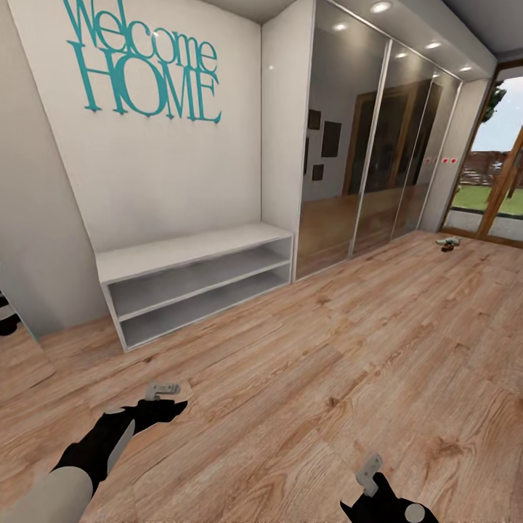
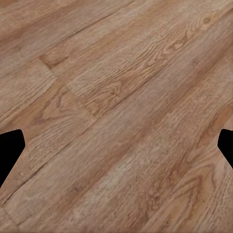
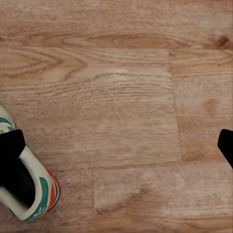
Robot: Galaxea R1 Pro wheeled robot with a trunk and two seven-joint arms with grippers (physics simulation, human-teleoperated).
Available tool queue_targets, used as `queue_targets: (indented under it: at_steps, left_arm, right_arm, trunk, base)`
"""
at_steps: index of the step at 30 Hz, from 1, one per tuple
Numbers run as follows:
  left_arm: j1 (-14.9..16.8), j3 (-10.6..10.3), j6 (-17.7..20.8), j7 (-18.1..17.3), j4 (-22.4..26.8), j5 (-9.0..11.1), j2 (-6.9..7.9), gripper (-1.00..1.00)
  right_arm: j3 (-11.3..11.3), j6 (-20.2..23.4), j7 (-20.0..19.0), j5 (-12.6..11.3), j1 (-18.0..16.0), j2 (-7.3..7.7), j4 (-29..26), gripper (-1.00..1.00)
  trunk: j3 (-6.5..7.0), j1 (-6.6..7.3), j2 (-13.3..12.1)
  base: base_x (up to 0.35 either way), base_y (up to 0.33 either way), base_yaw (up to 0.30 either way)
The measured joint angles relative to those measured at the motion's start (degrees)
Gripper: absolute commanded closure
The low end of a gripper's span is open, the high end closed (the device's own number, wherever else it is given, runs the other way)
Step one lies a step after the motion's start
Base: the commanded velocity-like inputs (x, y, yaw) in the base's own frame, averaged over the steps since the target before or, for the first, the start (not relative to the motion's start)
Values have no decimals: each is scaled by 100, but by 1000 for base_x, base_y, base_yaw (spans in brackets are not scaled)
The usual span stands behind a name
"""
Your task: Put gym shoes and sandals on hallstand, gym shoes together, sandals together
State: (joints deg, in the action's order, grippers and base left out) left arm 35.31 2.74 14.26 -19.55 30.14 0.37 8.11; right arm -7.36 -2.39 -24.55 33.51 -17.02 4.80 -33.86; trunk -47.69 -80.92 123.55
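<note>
Low over the corridor floor (image 1: 305, 378), at the near left of the head view, the left tool (image 1: 163, 391): grey tips on a black wrist, arm stretched forward and a little inward, nothing in it. Spread wide in the left wrist view, one black finger (image 2: 9, 150) at each edge, bare wood planks between. Released.

At the near right of the head view, the right tool (image 1: 369, 472), pale grey tip pointing up and away, black wrist below it, also above the planks. In the right wrist view, fingers (image 3: 10, 145) far apart too, so let go and holding nothing. Beside one finger in that view, a gym shoe (image 3: 29, 189): cream-white, green stripes, red-orange patch at the heel, lying on the wood, partly behind the dark finger. Touching or not, cannot tell. No telling from the head view where this shoe lies.

Farther off in the head view, the hallstand (image 1: 196, 250): low, light grey, flat top and two long shelves, against the white wall under the teal Welcome HOME letters (image 1: 142, 62). Next to it, tall mirror doors (image 1: 378, 138). Far down the floor, near the glass door (image 1: 494, 181), a small dark thing (image 1: 449, 244), too tiny to name.
</note>
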Motion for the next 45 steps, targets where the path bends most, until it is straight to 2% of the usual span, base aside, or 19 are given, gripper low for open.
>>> queue_targets:
  at_steps: [9, 13, 19, 45]
  left_arm:
    - [1, -7, -7, -64, 1, 1, 9, -100]
    - [67, 1, 41, -399, 33, -6, 61, -100]
    - [173, 4, 247, -611, 84, -27, 86, -100]
    - [149, -11, 270, -640, 81, -30, 62, -100]
  right_arm:
    - [1, 0, 0, 4, 0, 0, 19, -100]
    - [3, 0, 0, 7, 0, 0, 23, -100]
    - [9, 0, 0, 8, 0, 3, 23, -100]
    - [3, 3, -12, 14, 0, 16, 24, -100]
  trunk:
    - [-236, -198, 361]
    - [-319, -285, 522]
    - [-431, -417, 762]
    - [-898, -989, 1805]
  base:
    - [0, 0, 0]
    - [0, 0, 0]
    - [0, 0, 0]
    - [0, 0, 0]
